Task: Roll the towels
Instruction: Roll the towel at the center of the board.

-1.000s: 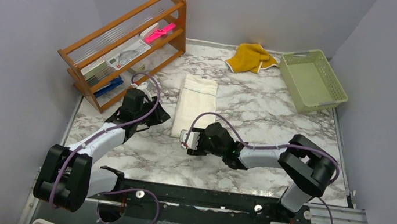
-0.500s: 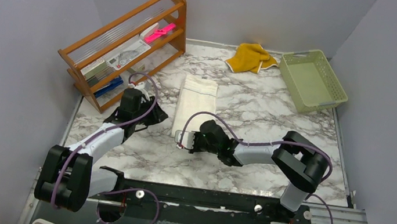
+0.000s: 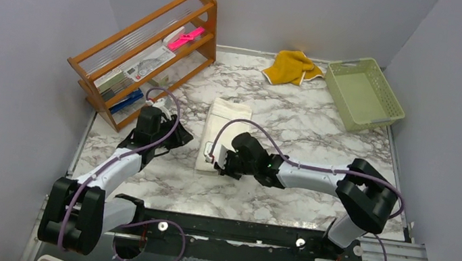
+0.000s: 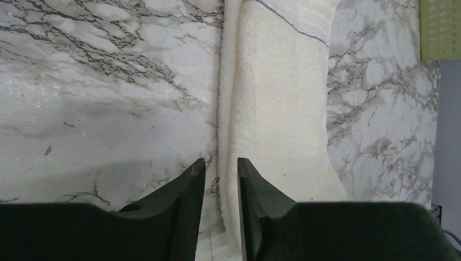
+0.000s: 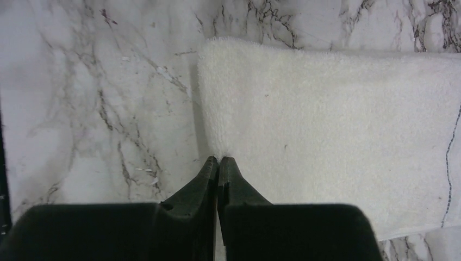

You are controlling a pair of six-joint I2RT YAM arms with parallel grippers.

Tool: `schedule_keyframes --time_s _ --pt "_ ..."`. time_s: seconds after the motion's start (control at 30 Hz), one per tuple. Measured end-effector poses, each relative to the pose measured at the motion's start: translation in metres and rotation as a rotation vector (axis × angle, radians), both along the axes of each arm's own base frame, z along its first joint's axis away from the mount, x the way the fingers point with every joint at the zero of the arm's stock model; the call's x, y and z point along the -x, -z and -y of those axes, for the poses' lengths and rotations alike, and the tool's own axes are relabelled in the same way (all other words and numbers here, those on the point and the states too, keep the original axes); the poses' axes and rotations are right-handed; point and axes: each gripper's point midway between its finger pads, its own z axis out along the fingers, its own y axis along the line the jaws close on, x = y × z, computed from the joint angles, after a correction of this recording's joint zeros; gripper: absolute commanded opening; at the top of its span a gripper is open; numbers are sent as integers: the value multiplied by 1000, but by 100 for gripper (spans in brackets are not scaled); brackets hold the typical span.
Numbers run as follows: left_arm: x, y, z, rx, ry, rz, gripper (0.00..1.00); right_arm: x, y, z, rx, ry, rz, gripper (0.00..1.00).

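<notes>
Right end effector — now at towel

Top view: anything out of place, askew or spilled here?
Only the mustard-yellow towel: it lies crumpled in a heap at the back beside the green basket, not spread flat. The cream towel lies folded flat in the middle. Nothing looks spilled or damaged.

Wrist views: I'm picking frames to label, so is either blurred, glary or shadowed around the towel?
Left wrist view: cream towel pile sharp, no glare; a soft shadow lies on the marble table left of the left gripper, itself near-black. Right wrist view: towel equally crisp, evenly lit; the right gripper is a dark, detail-poor shape, with a thin shadow along the towel's edge.
</notes>
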Motion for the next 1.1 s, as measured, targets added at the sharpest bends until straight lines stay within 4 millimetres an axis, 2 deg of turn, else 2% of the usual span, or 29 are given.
schedule_keyframes --time_s 0.13,0.3,0.37,0.4,0.43,0.53,0.6,0.67,0.8,0.9,1.1 --pt "0 -13 1 13 1 41 31 12 -14 -4 -39 17 -97 1" --pt "-1 -26 1 25 4 85 31 9 -26 -6 -88 91 -227 1" --pt "0 -27 2 30 11 83 31 -2 -35 -7 -110 131 -290 1" --pt "1 -27 3 33 16 81 31 -13 -47 -17 -132 154 -340 1" --pt "2 -27 4 38 21 79 31 -22 -49 -13 -139 176 -343 1" --pt "3 -29 8 58 37 78 31 -50 -58 -24 -164 196 -469 1" --pt "4 -32 11 75 50 81 31 -62 -53 -31 -163 193 -560 1" --pt "4 -37 16 97 71 94 31 -67 -38 -29 -141 209 -656 1" --pt "6 -42 22 125 104 108 31 -51 -7 -17 -63 236 -829 1" --pt "6 -44 23 131 112 112 31 -39 -5 -14 -49 230 -894 1" --pt "6 -48 28 157 137 122 30 -28 -4 -11 -45 233 -966 1"
